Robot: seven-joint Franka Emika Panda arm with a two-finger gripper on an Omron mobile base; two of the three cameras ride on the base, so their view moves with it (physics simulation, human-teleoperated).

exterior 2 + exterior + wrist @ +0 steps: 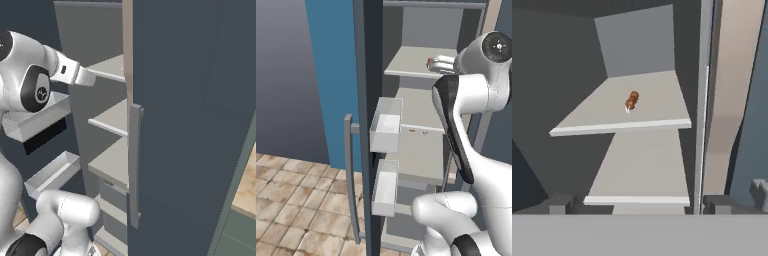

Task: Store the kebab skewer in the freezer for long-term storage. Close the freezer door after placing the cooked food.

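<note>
Look to your left and you see a blue wall (331, 75) meeting a plain grey wall (281, 70) at a corner. Below them the floor (291, 205) is laid in beige stone tiles with pale joints. In the right base view, a dark grey door (200, 125) with a vertical bar handle (134, 165) stands close, and a strip of wood-toned surface (247, 185) shows at the far right edge.

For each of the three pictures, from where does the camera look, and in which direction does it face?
Left base view: behind the arm on its left, facing the open freezer and freezer door; the white arm rises at lower right.
Right base view: behind on the right, facing the freezer's shelves past the neighbouring door; the arm shows at left.
Hand view: on the hand, looking down at the kebab skewer; the open end effector shows at the bottom.
Shared: all three see the freezer shelves.
</note>
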